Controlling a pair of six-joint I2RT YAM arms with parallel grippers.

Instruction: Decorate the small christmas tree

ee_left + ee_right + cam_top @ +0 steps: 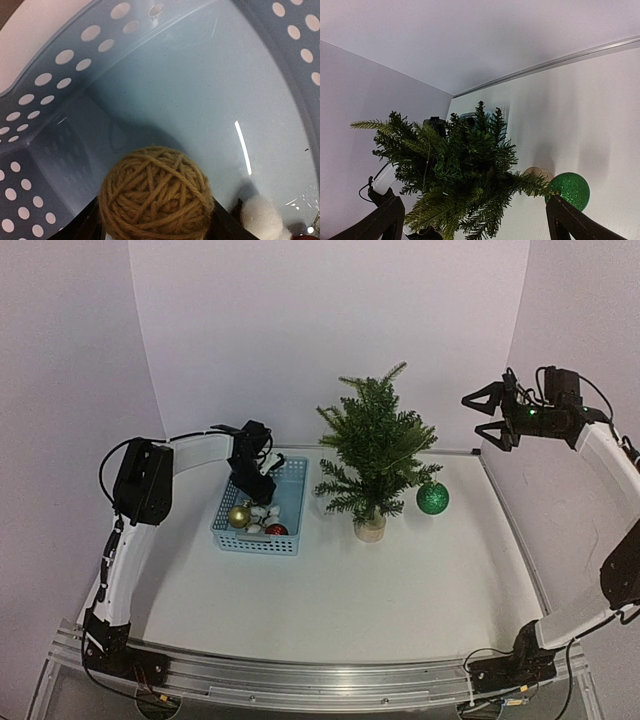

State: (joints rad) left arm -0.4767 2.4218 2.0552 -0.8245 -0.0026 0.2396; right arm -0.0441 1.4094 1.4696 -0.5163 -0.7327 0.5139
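The small christmas tree (378, 455) stands upright mid-table on its pale round base (370, 528). A glittery green ball (432, 498) hangs at its right lower branch. My left gripper (262, 485) reaches down into the blue perforated basket (255, 543). In the left wrist view a tan twine ball (156, 192) sits between the left gripper (156, 227) fingers, both touching its sides. My right gripper (485, 415) hovers high at the right, open and empty. The right wrist view looks over the tree (455, 175) and the green ball (570, 189), with the right gripper (475, 220) wide apart.
In the basket lie a gold ball (239, 516), a red ball (276, 530) and white pompoms (262, 512). A white pompom (261, 216) lies right of the twine ball. The basket wall (50, 85) curves close on the left. White walls enclose the table.
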